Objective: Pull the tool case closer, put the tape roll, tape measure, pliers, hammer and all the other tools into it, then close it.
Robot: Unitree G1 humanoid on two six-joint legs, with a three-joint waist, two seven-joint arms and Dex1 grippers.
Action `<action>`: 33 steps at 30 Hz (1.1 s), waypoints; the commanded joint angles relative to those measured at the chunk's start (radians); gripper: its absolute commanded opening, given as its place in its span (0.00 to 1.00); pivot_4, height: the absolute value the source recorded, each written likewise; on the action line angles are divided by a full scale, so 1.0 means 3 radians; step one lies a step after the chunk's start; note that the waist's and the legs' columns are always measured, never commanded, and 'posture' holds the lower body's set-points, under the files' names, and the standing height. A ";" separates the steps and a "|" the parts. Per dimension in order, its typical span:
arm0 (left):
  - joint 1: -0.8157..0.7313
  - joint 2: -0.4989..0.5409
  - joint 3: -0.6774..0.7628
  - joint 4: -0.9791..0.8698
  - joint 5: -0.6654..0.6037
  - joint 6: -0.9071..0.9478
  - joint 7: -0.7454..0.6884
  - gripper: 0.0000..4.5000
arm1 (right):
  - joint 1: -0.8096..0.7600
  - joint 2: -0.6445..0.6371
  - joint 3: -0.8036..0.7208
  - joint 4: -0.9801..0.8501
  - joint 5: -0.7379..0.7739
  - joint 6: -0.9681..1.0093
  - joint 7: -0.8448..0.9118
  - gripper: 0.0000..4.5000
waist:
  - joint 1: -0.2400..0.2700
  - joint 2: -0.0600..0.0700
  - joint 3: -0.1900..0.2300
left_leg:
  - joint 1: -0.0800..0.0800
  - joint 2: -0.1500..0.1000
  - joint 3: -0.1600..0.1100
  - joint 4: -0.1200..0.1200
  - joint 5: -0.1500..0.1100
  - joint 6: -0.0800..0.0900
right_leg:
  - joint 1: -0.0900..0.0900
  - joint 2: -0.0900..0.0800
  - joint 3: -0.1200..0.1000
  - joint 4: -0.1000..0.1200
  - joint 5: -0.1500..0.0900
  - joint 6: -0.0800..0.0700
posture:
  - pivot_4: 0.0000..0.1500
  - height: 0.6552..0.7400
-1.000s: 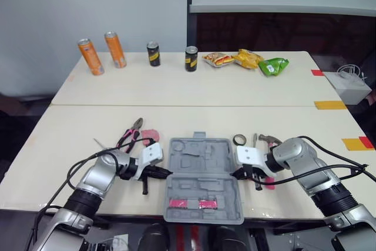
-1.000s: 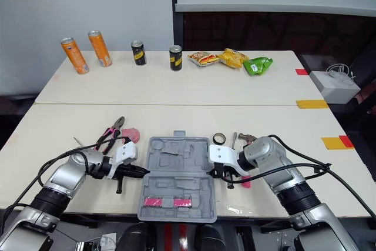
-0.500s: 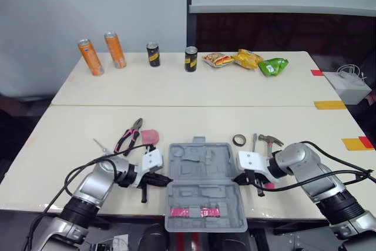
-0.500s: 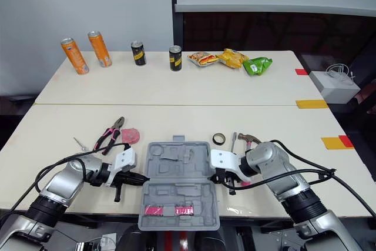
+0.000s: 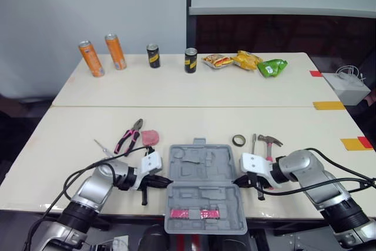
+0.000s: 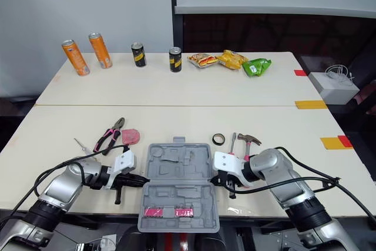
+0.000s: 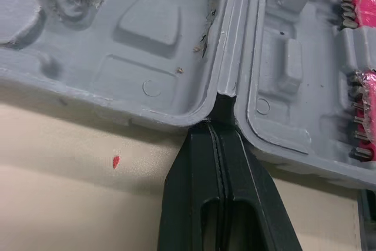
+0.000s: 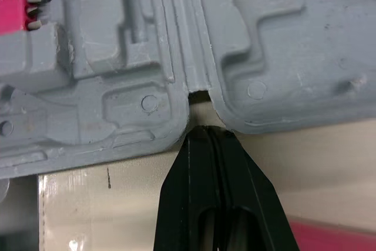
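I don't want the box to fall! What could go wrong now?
1. The near half of the tool case seems to hang over the front edge of the table. More pulling could tip it off.
2. The left gripper and right gripper have shut jaws that are only poked into the hinge notches, so they might slip out.
3. The hammer lies close by the right gripper and could get knocked.
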State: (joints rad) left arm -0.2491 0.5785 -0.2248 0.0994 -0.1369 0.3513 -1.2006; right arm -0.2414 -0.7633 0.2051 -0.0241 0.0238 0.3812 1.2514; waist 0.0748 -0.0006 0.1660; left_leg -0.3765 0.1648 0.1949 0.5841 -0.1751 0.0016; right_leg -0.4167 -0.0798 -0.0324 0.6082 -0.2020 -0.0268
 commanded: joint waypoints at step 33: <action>0.2103 0.0081 0.2668 -0.0645 -0.1595 -0.0237 0.0482 1.00 | 0.2732 0.0546 -0.2996 -0.0198 0.1836 -0.1447 -0.0158 0.99 | 0.0006 -0.0027 0.0011 | 0.0029 -0.0002 0.0003 -0.0080 -0.0021 -0.0022 | 0.0028 0.0014 0.0002 -0.0086 -0.0032 0.0056 | 1.00 1.00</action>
State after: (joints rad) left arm 0.3831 0.5886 0.5615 -0.0855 -0.6023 0.2977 -1.0531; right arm 0.5760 -0.5931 -0.6743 -0.0812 0.5526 -0.0374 1.2061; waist 0.0768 -0.0087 0.1693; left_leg -0.3679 0.1642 0.1958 0.5602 -0.1813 -0.0051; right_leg -0.4083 -0.0755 -0.0319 0.5825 -0.2117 -0.0101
